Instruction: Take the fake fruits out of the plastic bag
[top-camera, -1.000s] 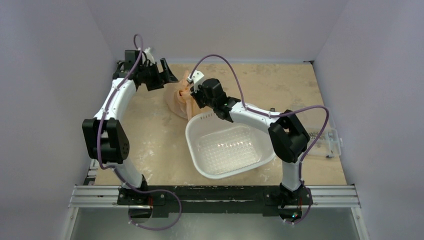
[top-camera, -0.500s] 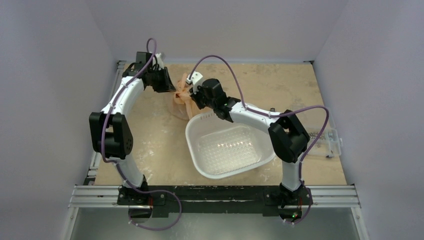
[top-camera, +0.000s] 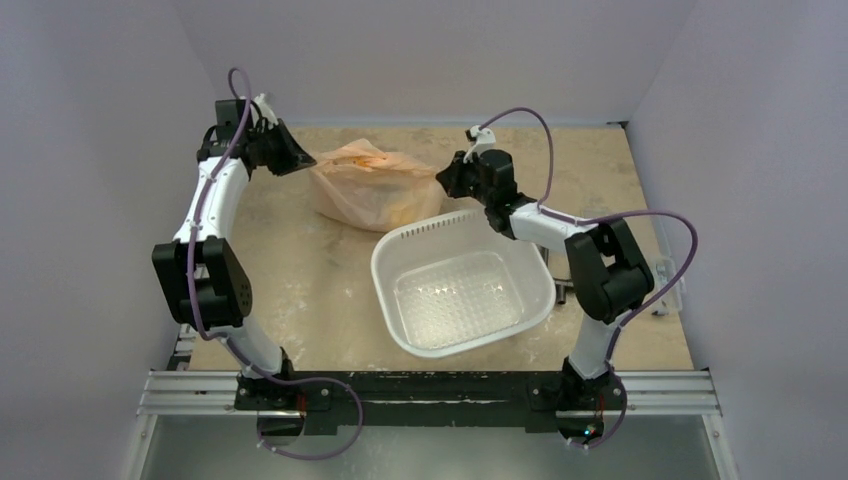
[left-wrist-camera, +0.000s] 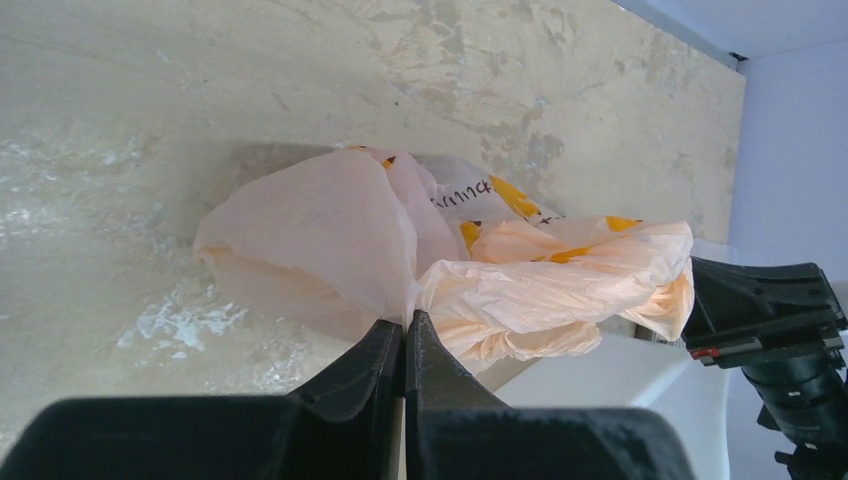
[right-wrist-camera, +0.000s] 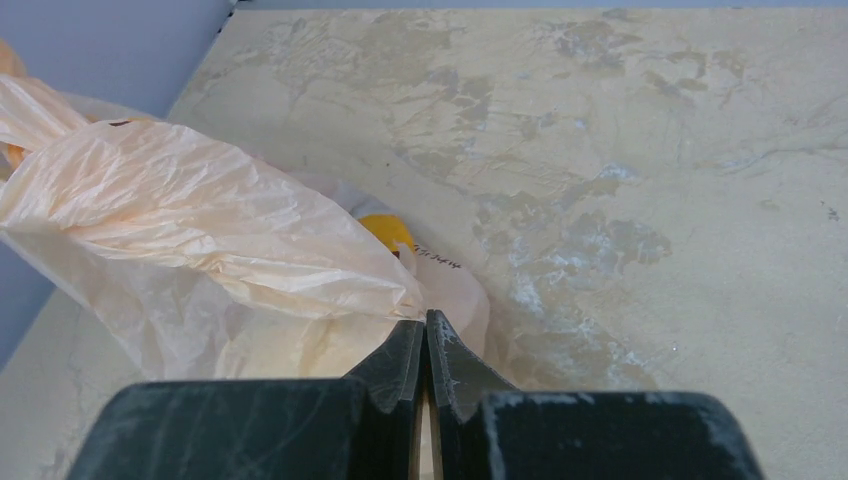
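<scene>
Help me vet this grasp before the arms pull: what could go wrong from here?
The left pincer and right pincer each pinch only a thin fold of the plastic bag, so pulling apart might tear the film or let it slip out. No opening or fruit shows clearly, so the fruits may stay trapped. The bag lies mostly beside the white basin, not over it, so anything freed could roll across the table.

We see our left arm (top-camera: 213, 205) stretched along the left side and our right arm (top-camera: 545, 225) folded back toward the far middle. Our left gripper (top-camera: 292, 160) and right gripper (top-camera: 447, 180), well apart, each pinch tight on one end of the plastic bag (top-camera: 375, 190).
</scene>
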